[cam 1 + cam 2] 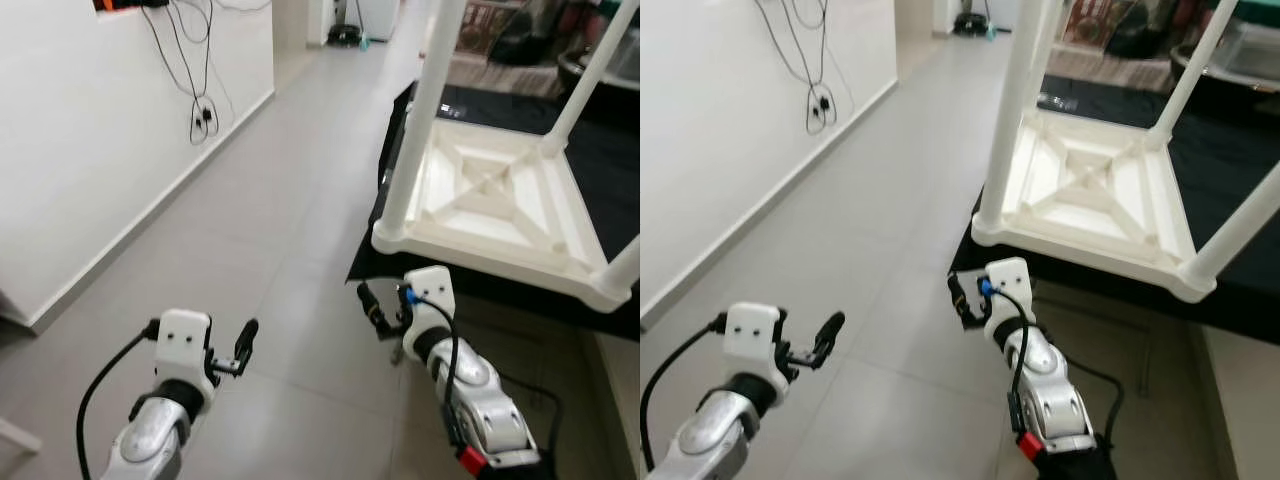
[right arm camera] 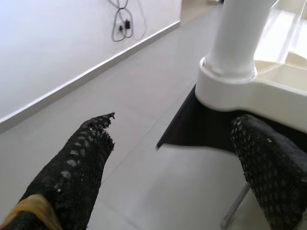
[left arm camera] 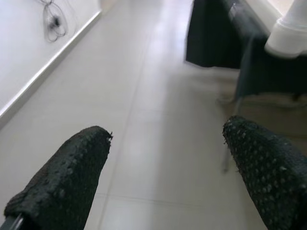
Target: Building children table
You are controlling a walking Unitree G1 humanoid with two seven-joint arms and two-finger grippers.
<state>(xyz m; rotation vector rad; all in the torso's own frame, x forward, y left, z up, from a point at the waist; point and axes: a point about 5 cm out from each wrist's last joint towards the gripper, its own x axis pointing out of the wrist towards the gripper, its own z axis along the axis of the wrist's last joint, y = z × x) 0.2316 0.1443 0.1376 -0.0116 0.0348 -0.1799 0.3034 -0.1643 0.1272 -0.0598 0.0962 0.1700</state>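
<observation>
White table [image 1: 500, 200] found upside down on a black-draped desk [image 1: 610, 150], underside up, legs standing upward. Near-left corner of the table overhanging the desk's near-left corner, with one leg [image 1: 425, 110] rising from that corner socket; a second leg [image 1: 590, 75] seated at the far side and a third [image 1: 625, 270] at the near-right corner. Right gripper [image 1: 372, 308] held at about desk-top height over the floor [image 1: 250, 200], just below and in front of the overhanging corner, fingers [image 2: 81, 163] apart and clamped on nothing. In the right wrist view, corner socket and base of the near leg lying ahead of and above the fingers, near but apart; long axis of that leg running upright, roughly crosswise to the line of the fingers. Left gripper [image 1: 235, 350] held over bare floor, well apart from the table, fingers [image 3: 67, 177] likewise apart and empty; desk drape and corner socket seen far off in its wrist view. Right arm judged clearly the nearer to the table. Judged next move: a short rise and forward reach by the right gripper toward the near-left leg or corner. Risk noted: overhang at that corner could let the table tip or slide if pushed.
</observation>
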